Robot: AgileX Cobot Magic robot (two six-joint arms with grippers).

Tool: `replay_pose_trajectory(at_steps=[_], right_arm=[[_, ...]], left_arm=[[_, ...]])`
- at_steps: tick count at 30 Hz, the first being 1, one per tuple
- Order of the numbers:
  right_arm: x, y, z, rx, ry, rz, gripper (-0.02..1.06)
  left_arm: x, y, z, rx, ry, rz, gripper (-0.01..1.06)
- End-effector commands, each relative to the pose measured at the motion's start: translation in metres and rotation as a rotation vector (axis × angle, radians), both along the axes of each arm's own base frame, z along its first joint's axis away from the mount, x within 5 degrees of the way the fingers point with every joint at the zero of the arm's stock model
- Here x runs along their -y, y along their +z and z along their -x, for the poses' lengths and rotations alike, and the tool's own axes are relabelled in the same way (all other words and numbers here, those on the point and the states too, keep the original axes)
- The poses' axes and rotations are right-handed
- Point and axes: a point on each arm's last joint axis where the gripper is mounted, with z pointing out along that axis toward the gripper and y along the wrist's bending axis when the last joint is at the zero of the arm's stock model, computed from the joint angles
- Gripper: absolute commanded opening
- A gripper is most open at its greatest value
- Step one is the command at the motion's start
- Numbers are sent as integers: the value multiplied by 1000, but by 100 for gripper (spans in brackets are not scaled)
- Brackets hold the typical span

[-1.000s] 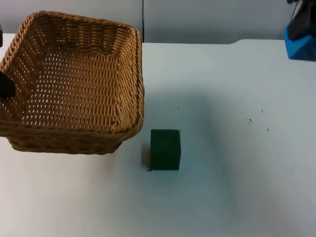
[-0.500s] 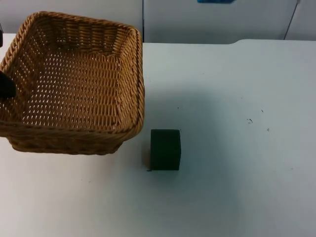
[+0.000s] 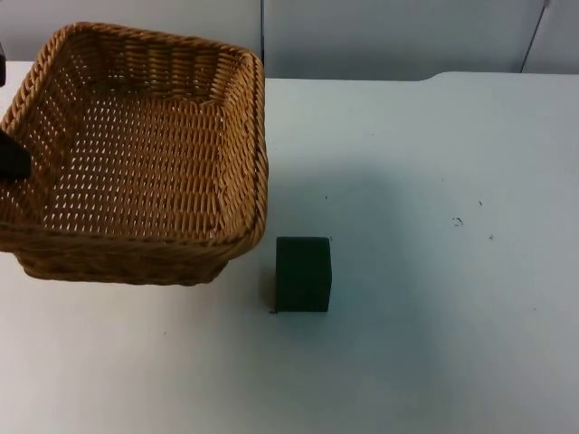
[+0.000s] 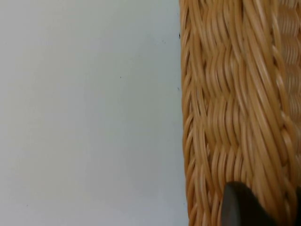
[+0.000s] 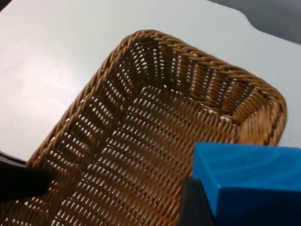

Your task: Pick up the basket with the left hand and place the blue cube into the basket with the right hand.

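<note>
The woven wicker basket (image 3: 136,154) hangs at the table's left with nothing in it. My left gripper (image 3: 11,158) is shut on the basket's left rim (image 4: 225,117), one black fingertip (image 4: 242,207) pressed against the weave. In the right wrist view the blue cube (image 5: 249,179) sits between the fingers of my right gripper (image 5: 244,212), which is shut on it. The cube is not over the basket yet and only covers part of it in that view. The left gripper (image 5: 21,181) appears there too, at the basket's rim.
A dark green cube (image 3: 303,274) stands on the white table (image 3: 434,226) just right of the basket's near right corner. The grey partition wall (image 3: 389,36) closes off the far side.
The right gripper with the blue cube has travelled from the far right corner leftwards along the back and risen out of the top view. The basket has hardly moved.
</note>
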Motion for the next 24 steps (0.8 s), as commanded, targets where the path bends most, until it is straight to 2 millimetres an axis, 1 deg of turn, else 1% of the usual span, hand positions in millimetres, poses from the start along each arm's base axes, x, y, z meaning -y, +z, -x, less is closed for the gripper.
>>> replay_pose_trajectory(at_steps=[1,4,5,9,10,13,14,15,19,20,22,24], right_arm=[[-15,-6,-5,-21,37,0,0],[-33,-23,-12,-68,78,7,0],[-33,-23,-12,-68,78,7,0],[-53,-50,-19,-115,108,55,0],[-53,-50,-19,-115,108,55,0],[-68,-72,-21,-145,134,89,0],[-70,-78,-23,-153,135,100,0],[-70,-78,-23,-153,135,100,0],[-79,-99,-27,-183,142,125,0],[-79,-99,-27,-183,142,125,0],[-84,-112,-29,-192,146,138,0],[-85,-116,-30,-192,145,138,0]], left_arm=[[2,5,1,6,10,38,0],[2,5,1,7,13,41,0],[2,5,1,7,13,41,0],[2,5,1,7,14,42,0],[2,5,1,7,14,42,0],[2,5,1,7,15,46,0],[2,5,1,7,17,50,0],[2,5,1,7,17,50,0],[3,6,1,8,23,57,0],[3,6,1,8,23,57,0],[3,6,1,9,22,56,0],[3,6,1,9,22,56,0]])
